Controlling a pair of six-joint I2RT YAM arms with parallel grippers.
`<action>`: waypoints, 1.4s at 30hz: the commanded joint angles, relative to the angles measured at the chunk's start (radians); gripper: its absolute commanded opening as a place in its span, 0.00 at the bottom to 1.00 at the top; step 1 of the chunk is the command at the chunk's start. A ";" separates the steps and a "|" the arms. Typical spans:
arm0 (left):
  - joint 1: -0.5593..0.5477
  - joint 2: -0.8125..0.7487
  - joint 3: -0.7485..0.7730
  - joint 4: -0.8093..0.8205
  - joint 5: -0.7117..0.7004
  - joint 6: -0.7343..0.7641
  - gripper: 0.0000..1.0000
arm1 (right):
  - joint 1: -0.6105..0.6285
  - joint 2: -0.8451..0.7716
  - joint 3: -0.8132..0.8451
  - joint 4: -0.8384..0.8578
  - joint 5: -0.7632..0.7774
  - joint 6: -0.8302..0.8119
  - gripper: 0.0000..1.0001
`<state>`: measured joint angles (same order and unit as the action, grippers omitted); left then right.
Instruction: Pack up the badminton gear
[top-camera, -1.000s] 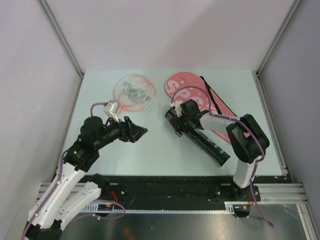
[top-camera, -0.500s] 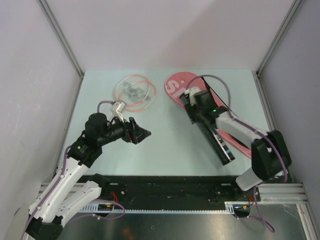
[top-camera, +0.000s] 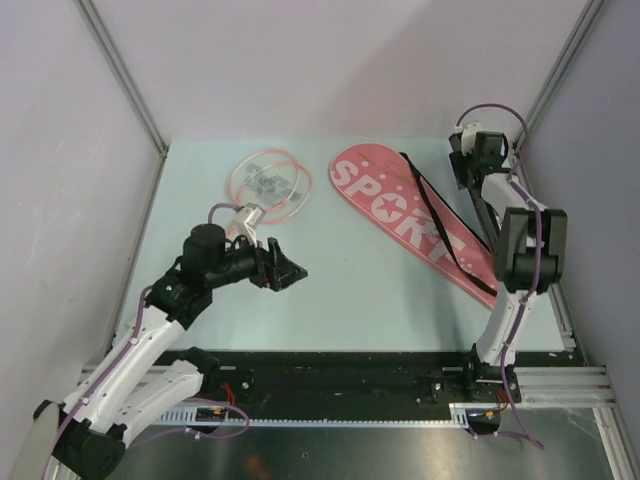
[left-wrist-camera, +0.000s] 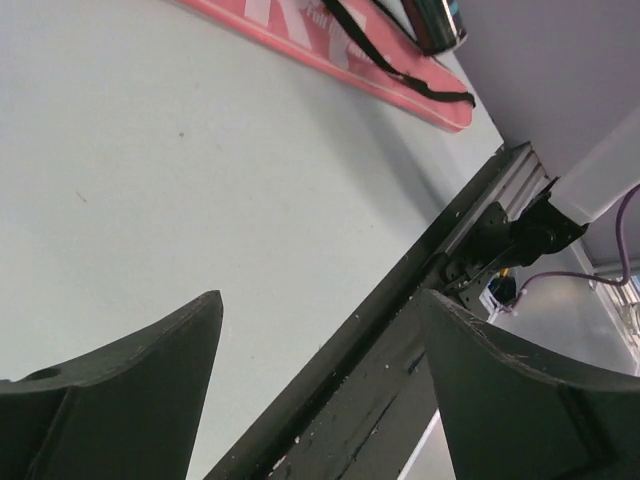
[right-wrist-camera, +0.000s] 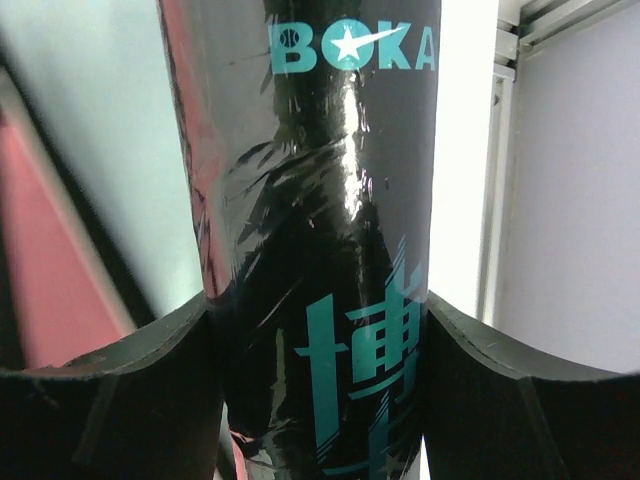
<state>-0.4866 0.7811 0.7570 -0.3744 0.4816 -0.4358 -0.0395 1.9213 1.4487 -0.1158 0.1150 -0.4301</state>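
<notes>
tube (right-wrist-camera: 320, 250): black, teal "BOKA" print, clamped between the right gripper (right-wrist-camera: 316, 318) fingers. It sits at the far right of the table (top-camera: 330, 310), along the cover's right edge. Can't tell if it rests on anything.
shuttlecocks: none clearly visible, and can't tell if they're in the tube.
rackets (top-camera: 268, 183): two, flat at far left, heads bare, apart from the cover.
cover (top-camera: 400, 212): pink "SPORT", flat on the diagonal from centre to right, strap (top-camera: 438, 228) lying across it. Looks empty.
left gripper (left-wrist-camera: 320, 300): jaws wide, holding nothing, over bare table near the rackets.
My read: early, nothing visibly packed. To do: rackets into cover, close it, stow the tube, account for shuttlecocks.
</notes>
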 joint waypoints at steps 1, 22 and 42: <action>-0.006 0.041 -0.021 0.031 0.017 0.012 0.84 | -0.036 0.183 0.225 0.036 0.000 -0.117 0.26; -0.053 0.170 0.002 0.083 -0.048 -0.041 0.82 | -0.049 0.620 0.751 -0.237 -0.275 -0.144 0.87; -0.056 0.141 0.001 0.083 -0.018 -0.026 0.82 | -0.073 0.504 0.839 -0.291 -0.229 0.047 1.00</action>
<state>-0.5377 0.9482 0.7235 -0.3218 0.4484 -0.4629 -0.1055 2.5225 2.2574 -0.4000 -0.1398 -0.4313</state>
